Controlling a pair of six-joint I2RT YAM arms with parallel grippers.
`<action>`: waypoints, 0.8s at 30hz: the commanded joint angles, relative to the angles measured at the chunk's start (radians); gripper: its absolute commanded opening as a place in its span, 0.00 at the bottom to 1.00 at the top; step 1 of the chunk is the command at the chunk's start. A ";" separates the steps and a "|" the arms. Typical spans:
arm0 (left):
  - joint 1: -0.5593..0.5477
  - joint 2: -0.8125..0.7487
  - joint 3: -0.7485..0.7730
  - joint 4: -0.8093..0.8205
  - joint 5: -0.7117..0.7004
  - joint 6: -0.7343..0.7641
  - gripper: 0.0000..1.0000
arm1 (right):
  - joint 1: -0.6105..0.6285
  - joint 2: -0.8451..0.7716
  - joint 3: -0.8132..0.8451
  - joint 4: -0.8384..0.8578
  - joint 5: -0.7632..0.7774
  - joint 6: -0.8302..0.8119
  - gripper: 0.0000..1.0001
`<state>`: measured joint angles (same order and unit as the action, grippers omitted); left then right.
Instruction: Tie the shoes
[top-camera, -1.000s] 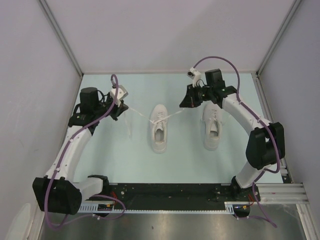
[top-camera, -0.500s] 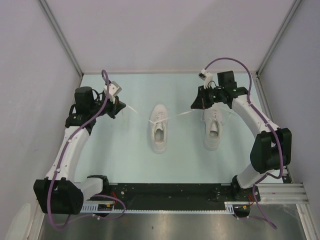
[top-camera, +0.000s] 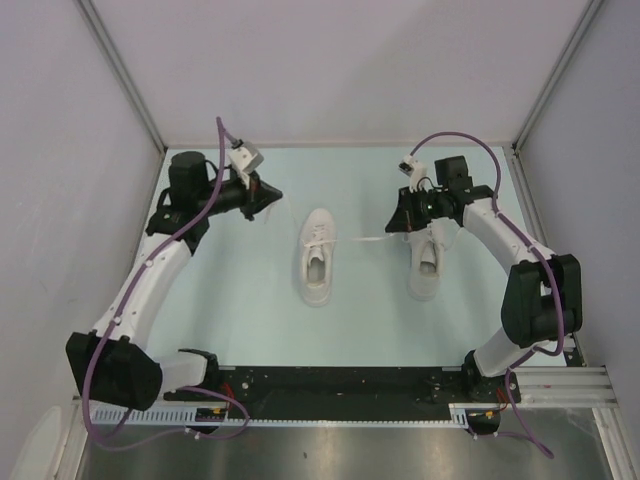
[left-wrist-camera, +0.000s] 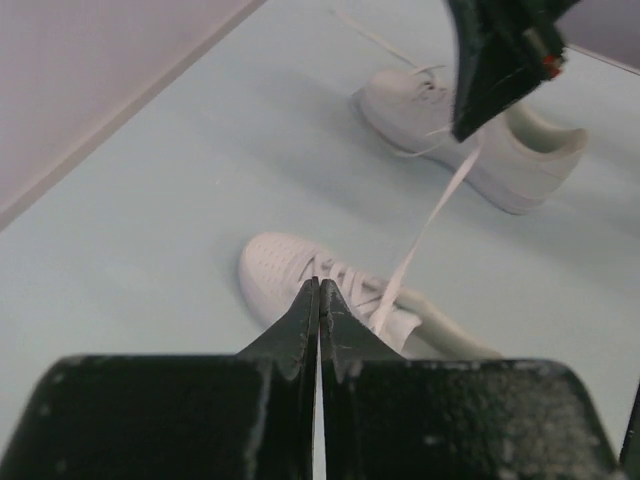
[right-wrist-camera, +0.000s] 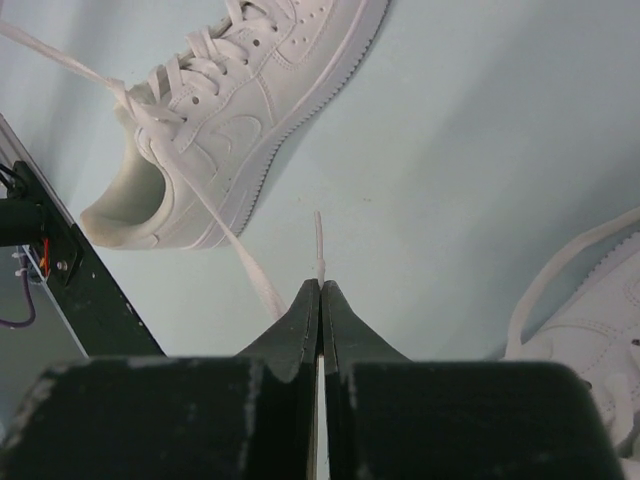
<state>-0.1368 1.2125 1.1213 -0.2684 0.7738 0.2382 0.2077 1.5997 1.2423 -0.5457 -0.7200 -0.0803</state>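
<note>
Two white sneakers lie on the pale table, the left shoe (top-camera: 318, 258) and the right shoe (top-camera: 425, 256). My right gripper (top-camera: 393, 226) is shut on a thin white lace (top-camera: 365, 238) that runs level from the left shoe. In the right wrist view the lace (right-wrist-camera: 222, 228) leads from the left shoe (right-wrist-camera: 235, 125) into the shut gripper (right-wrist-camera: 320, 285), its tip sticking out past the jaws. My left gripper (top-camera: 272, 192) is shut above and left of the left shoe. In the left wrist view that gripper (left-wrist-camera: 319, 287) holds a thin white lace between its jaws, in front of the left shoe (left-wrist-camera: 285, 268).
White enclosure walls stand at the left, back and right. A black rail (top-camera: 340, 385) with the arm bases runs along the near edge. The right shoe's own loose laces (right-wrist-camera: 560, 275) lie beside it. The right gripper (left-wrist-camera: 495, 65) hangs above the shoes in the left wrist view.
My left gripper has kept hold of its lace end and swung right and toward the back. My right gripper has shifted slightly right, still holding its lace.
</note>
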 joint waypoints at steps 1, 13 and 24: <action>-0.141 0.054 0.092 0.116 0.056 -0.068 0.00 | 0.033 -0.011 0.005 0.096 0.001 0.033 0.00; -0.474 0.274 0.248 0.034 0.076 0.070 0.00 | -0.001 -0.027 0.006 0.101 -0.034 0.025 0.00; -0.405 0.271 0.140 -0.049 0.018 0.144 0.00 | -0.099 -0.081 -0.024 -0.017 -0.035 -0.081 0.00</action>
<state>-0.5919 1.5230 1.2865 -0.3058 0.7887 0.3462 0.1196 1.5383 1.2407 -0.5209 -0.7612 -0.0978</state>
